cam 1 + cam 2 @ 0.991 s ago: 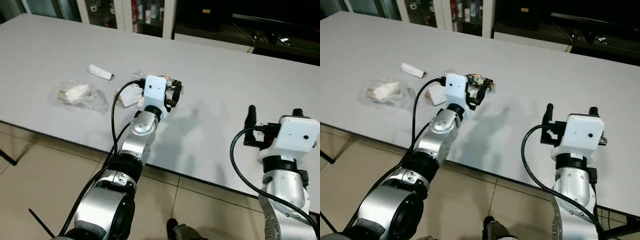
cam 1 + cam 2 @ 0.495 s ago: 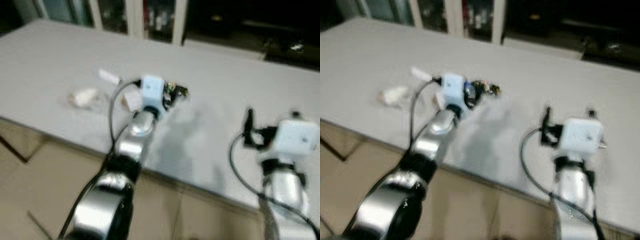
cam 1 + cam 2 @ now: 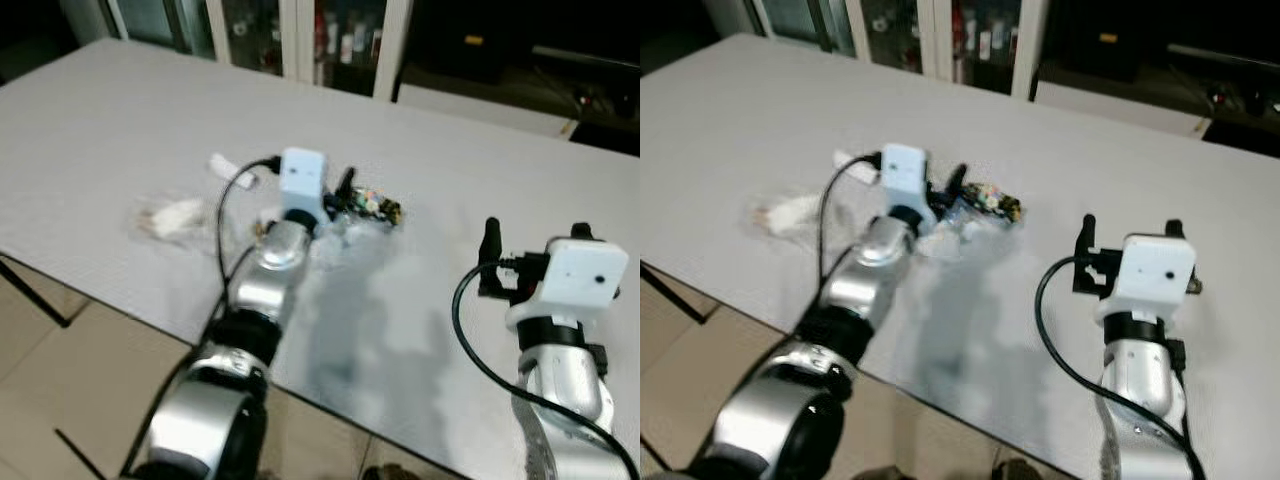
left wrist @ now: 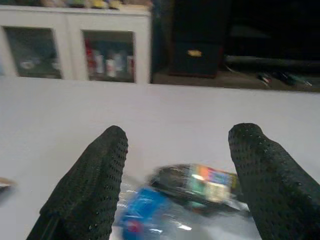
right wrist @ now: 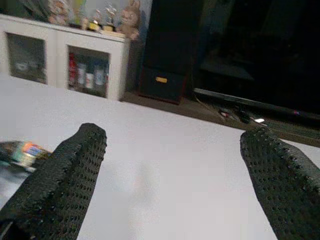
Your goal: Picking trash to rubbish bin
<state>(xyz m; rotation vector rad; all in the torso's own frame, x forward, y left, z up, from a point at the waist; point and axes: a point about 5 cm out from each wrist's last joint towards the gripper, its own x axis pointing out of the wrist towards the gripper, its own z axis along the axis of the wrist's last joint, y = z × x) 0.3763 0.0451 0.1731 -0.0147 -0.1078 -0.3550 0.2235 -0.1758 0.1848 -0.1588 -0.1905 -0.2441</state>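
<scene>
A small heap of trash lies mid-table: a dark, colourful wrapper and a blue and clear plastic wrapper beside it. My left gripper hovers just short of that heap, open, with the colourful wrapper lying low between its fingers and nothing clamped. In the head views the same gripper sits right at the heap's near-left side. My right gripper is held over bare table to the right, open and empty.
Left of the heap lie a crumpled clear bag with white tissue and a small white packet. The grey table runs far back; its near edge crosses below my arms. White glass-door cabinets stand beyond it.
The whole picture has shifted and blurred, so the camera moved. My left gripper stays at the wrapper heap, now a little farther along it. The right arm holds the same pose.
</scene>
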